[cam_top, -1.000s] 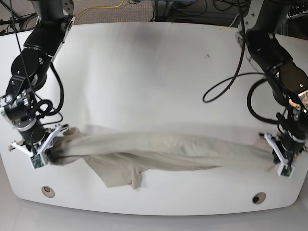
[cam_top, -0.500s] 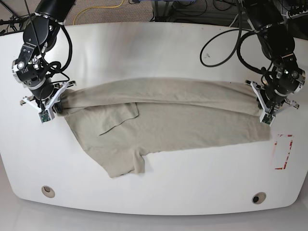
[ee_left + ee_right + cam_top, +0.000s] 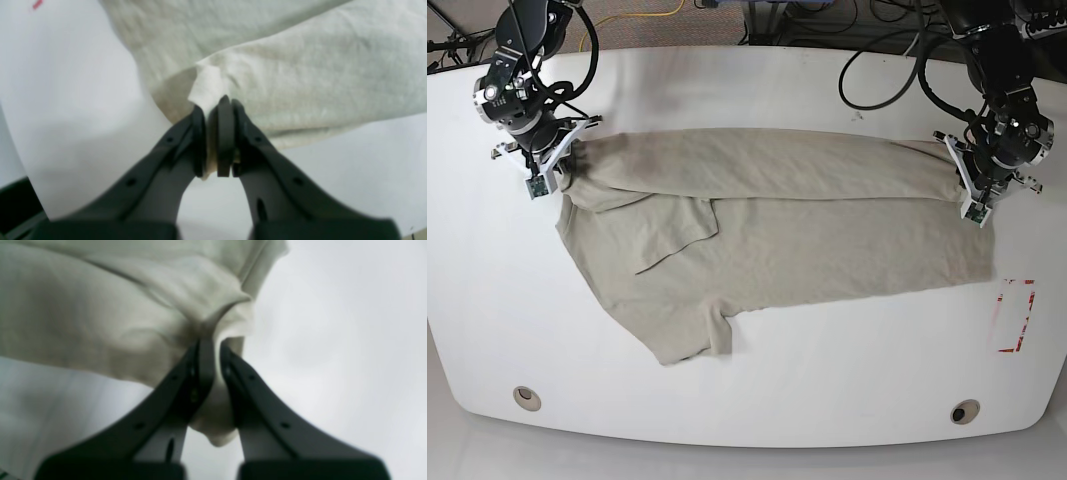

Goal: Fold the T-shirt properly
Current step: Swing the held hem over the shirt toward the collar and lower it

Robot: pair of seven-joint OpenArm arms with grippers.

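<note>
A white table (image 3: pixel 757 90) with rounded corners is seen from above, and a khaki-beige T-shirt (image 3: pixel 787 250) is spread across its middle, reaching almost from one side edge to the other. The far edge of the shirt is doubled over into a long fold running parallel to the table's far edge. One sleeve (image 3: pixel 689 337) is laid out toward the near edge, left of centre in the base view. The left gripper (image 3: pixel 975 205) is placed at the shirt's end near the table's edge on the right of the base view; its jaws are closed tight on a pinch of the cloth, which is seen squeezed between the dark pads (image 3: pixel 225 140) in the left wrist view. The right gripper (image 3: pixel 545 178) is placed at the opposite end, near the far corner on the left of the base view, and is likewise clamped on a gathered bunch of fabric that bulges out below its fingers (image 3: pixel 200 373). A red-outlined rectangle (image 3: pixel 1014 315) is marked on the table beside the shirt's end on the right of the base view. Two round holes (image 3: pixel 526 397) are set near the table's near edge
</note>
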